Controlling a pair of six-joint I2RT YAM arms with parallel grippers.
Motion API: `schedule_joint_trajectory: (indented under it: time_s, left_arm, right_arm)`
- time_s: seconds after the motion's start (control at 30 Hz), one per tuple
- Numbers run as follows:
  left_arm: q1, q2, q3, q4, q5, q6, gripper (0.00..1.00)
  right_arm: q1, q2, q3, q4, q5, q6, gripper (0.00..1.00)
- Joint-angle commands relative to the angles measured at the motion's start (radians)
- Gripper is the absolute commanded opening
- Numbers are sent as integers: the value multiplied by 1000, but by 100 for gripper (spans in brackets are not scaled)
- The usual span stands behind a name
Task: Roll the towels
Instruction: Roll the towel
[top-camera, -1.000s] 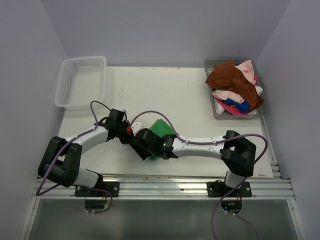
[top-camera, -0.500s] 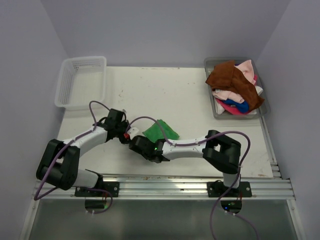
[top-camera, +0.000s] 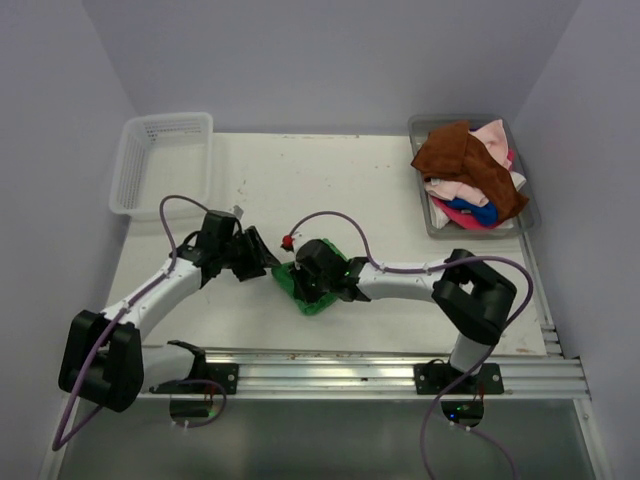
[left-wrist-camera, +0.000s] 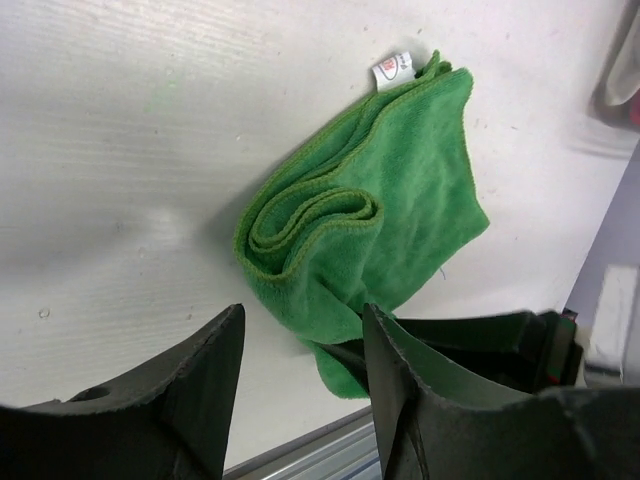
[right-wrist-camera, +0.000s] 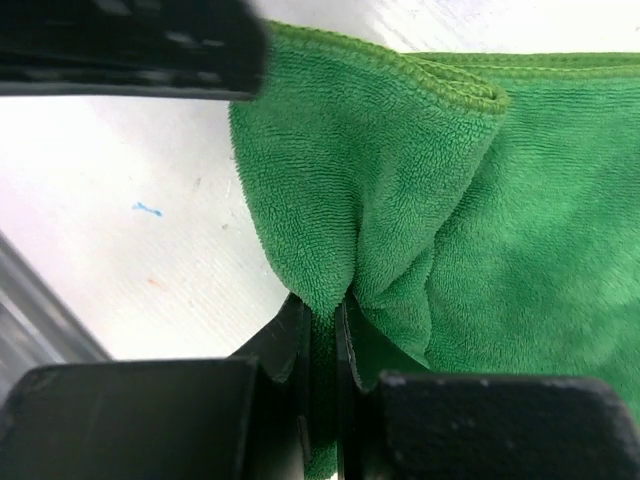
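Note:
A bright green towel (top-camera: 310, 299) lies loosely folded into a partial roll on the table near the front middle. Its coiled end (left-wrist-camera: 315, 215) faces the left wrist camera, and a white label (left-wrist-camera: 392, 70) sticks out at its far corner. My right gripper (top-camera: 303, 284) is shut on a pinched fold of this towel (right-wrist-camera: 400, 190), with the cloth squeezed between its fingertips (right-wrist-camera: 320, 310). My left gripper (top-camera: 268, 262) stands open just left of the towel, apart from it, with nothing between its fingers (left-wrist-camera: 303, 330). More towels, rust brown (top-camera: 465, 160), pink (top-camera: 492, 135) and blue (top-camera: 472, 212), are heaped at the back right.
The heaped towels fill a clear grey tray (top-camera: 527, 218) at the table's back right corner. A white mesh basket (top-camera: 165, 160) stands at the back left. The metal rail (top-camera: 330, 372) runs along the front edge, just in front of the green towel.
My left gripper has opened and risen. My right gripper has shut on the green towel, which now lies bunched under it.

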Motion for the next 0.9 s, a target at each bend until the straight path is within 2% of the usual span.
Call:
schedule_joint_trajectory:
  time_s: [0.0, 0.1, 0.23, 0.33, 0.57, 0.87]
  left_arm:
    - [10, -35, 36, -9, -5, 14, 54]
    - [10, -46, 1, 5, 10, 6, 49]
    - [10, -67, -46, 63, 56, 8, 35]
    - [8, -92, -82, 98, 101, 13, 31]
    - [-3, -118, -105, 150, 147, 25, 29]
    - [-26, -37, -111, 247, 165, 37, 20]
  right_arm:
    - [-57, -37, -35, 96, -262, 95, 0]
    - [-97, -33, -52, 133, -362, 155, 0]
    - [-156, -27, -97, 225, -488, 247, 0]
    - [-196, -19, -135, 303, -550, 305, 0]
    - [-247, 38, -212, 512, -653, 430, 0]
    - [-278, 85, -261, 668, -718, 531, 0]
